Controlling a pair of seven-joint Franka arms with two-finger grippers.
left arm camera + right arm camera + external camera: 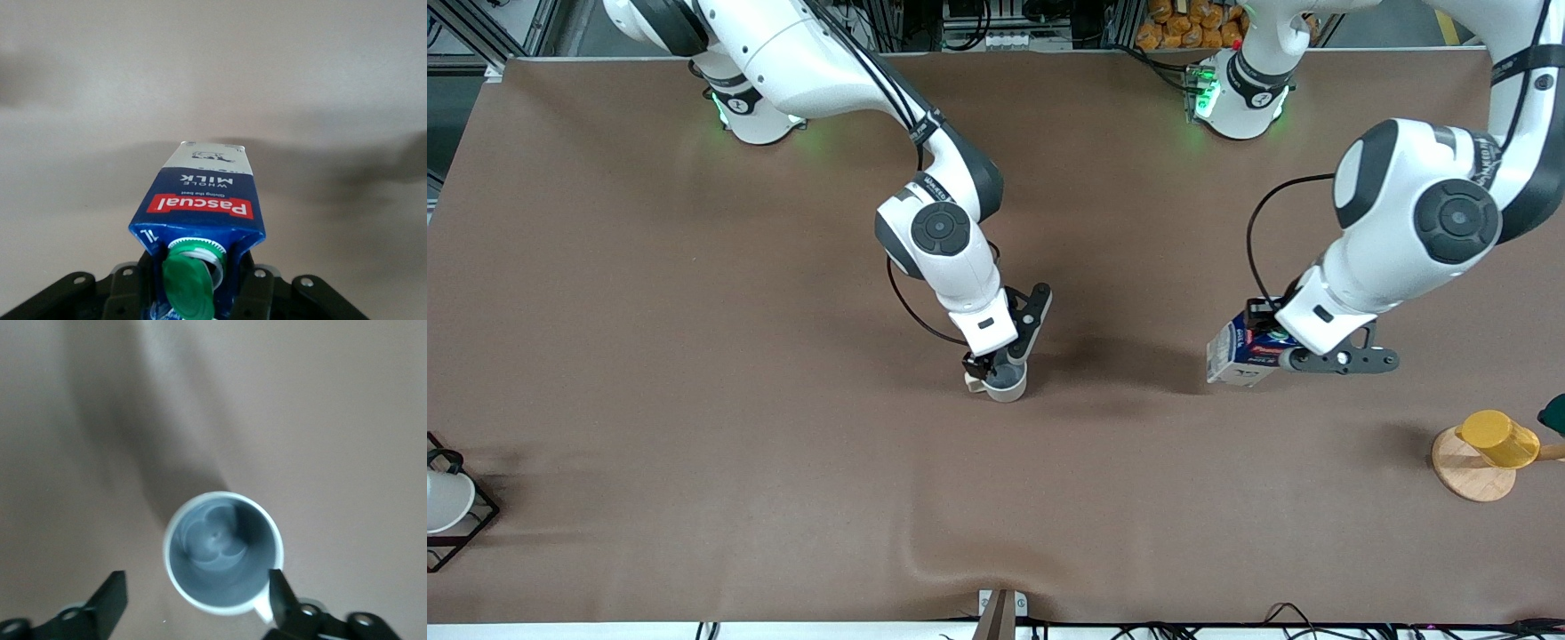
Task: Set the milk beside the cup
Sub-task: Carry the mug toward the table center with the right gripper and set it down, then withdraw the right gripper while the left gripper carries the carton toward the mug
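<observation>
The left tool (1270,342) grasps the milk (1234,354) at its gabled top, fingers (260,290) on either side of the green cap (190,280); the carton hangs tilted over the tabletop (694,356) toward the left arm's end. The right tool (996,366) is released, its fingers (110,600) spread wide around the cup (1007,380) without gripping it. The cup stands upright beneath it, well apart from the milk.

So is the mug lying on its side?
No, the mug stands upright, its grey interior open toward the right gripper above it.
</observation>
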